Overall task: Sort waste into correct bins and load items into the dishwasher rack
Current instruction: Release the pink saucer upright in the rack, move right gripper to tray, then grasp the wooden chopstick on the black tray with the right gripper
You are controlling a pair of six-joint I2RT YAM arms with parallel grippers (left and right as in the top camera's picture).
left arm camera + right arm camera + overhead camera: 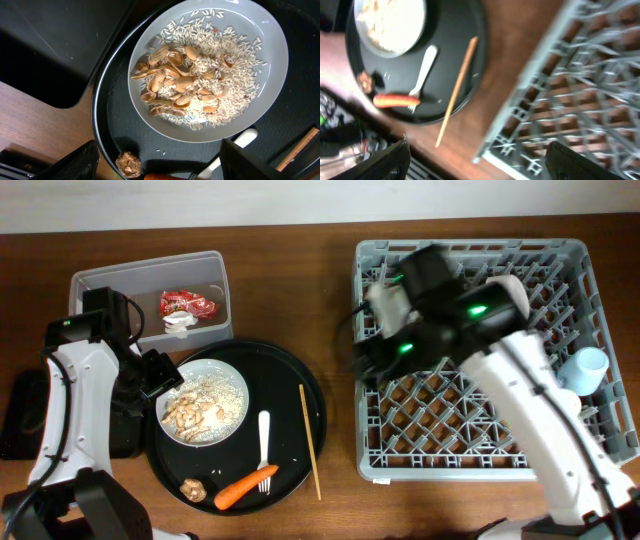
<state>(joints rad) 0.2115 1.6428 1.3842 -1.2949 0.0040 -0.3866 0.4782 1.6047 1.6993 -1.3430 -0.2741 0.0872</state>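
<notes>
- The left pincer point(160, 152) is wide open and holds nothing. The white plate point(272, 85) lies right under it, heaped with food scraps point(190, 85).
- The right pincer point(477, 157) is wide open too, and empty. The dishwasher rack point(580, 90) is below it on one side. The chopstick point(457, 82) and fork point(422, 72) are on the other side.
- Done so far: the red wrapper point(187, 304) and small white wrapper point(178, 325) sit in the clear tub point(100, 280), just past the left pincer. The blue cup point(585, 368) is in the rack, well away from the right pincer.
- Left to do: the scraps and the carrot point(245, 487) need a bin. The plate, fork and chopstick wait on the round black tray point(275, 370).
- It looks less than half done.
</notes>
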